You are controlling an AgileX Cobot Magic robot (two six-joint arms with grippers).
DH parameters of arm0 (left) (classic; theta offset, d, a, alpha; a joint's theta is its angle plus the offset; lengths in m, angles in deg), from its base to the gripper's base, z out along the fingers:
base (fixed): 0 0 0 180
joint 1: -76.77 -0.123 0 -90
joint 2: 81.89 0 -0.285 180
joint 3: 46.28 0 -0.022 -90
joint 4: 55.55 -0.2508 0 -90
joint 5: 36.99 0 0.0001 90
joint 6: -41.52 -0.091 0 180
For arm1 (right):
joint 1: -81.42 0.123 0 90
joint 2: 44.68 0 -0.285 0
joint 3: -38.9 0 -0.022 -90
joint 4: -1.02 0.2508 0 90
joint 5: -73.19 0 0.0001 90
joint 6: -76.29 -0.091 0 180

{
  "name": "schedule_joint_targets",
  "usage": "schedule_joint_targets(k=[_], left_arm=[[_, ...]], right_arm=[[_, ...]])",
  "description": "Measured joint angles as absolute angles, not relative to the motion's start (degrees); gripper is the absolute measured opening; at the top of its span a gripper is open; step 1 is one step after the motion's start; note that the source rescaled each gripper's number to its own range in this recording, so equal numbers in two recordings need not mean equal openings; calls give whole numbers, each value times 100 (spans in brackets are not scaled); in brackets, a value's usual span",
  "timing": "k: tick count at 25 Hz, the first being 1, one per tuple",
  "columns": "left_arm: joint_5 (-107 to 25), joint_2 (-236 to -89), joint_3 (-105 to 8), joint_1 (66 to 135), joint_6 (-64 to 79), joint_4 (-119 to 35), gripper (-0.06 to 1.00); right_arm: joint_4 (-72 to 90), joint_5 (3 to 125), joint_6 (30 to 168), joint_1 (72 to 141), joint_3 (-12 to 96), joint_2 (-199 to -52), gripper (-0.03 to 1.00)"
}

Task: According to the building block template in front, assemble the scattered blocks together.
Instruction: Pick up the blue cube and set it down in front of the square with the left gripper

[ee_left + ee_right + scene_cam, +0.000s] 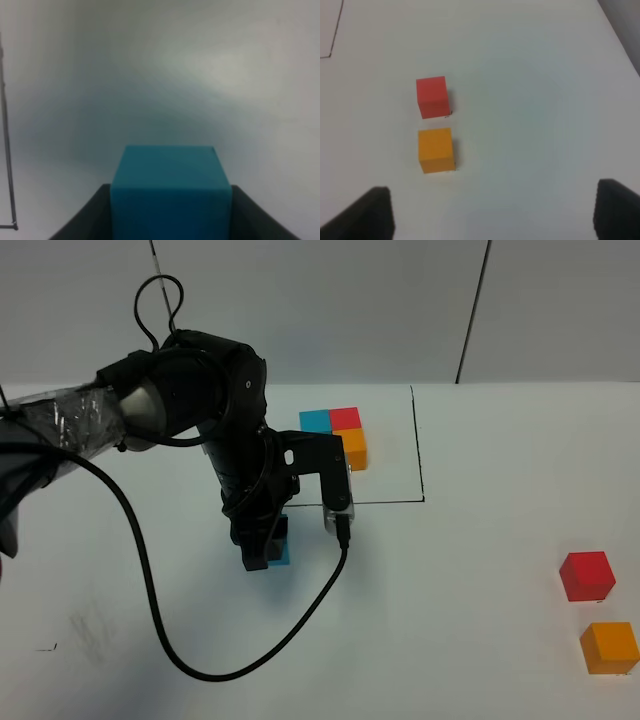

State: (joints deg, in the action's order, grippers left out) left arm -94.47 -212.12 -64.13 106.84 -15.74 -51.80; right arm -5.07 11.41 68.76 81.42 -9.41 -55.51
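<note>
A black cable [160, 625] loops across the white surface [450, 590] beside the left gripper [262, 552], and the arm's dark bulk hides much of what lies just beyond it. That gripper is closed tight on the blue cube [281, 551], which sits between its fingers [85, 220] and well above the surface.

The building block template [338, 432] lies near and beyond this gripper. It is an L of one blue, one red and one orange cube, touching each other. A thin black outline [420, 460] drawn on the surface borders it, and nothing else shows within those lines.

The right gripper [495, 215] stands wide open and holds nothing. The red cube [433, 97] and the orange cube [436, 150] lie ahead of it, close together but apart.

There are six cubes in all, two of each colour.
</note>
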Motion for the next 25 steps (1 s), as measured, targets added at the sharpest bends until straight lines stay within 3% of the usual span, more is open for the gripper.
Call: schedule_joint_targets(k=[25], left_arm=[[-8791, -21840, -6428, 10684, -1748, -5163, 0]], right_arm=[[-507, 1141, 6876, 8142, -941, -5551, 65]])
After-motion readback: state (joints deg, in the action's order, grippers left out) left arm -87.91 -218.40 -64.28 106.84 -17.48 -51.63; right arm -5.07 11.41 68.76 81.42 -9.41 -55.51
